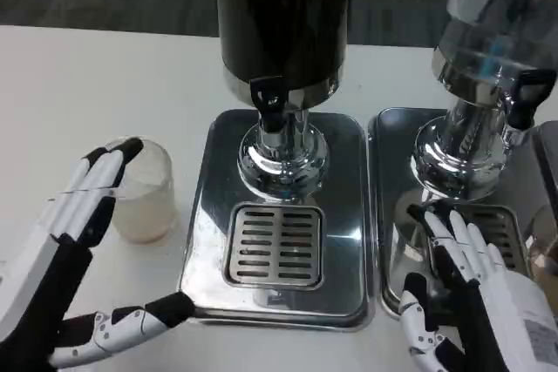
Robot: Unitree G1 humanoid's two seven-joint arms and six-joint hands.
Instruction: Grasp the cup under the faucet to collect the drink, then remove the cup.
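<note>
Head view, cup — half-hidden by left robot hand

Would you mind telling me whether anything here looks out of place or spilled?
Nothing looks spilled or damaged. The one odd thing: the cup stands on the table left of the dark dispenser's tray, not on the grate under the faucet. The left hand is beside it.

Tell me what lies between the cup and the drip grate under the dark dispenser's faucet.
In the head view, bare white table and the steel tray's left margin separate the cup from the grate.
</note>
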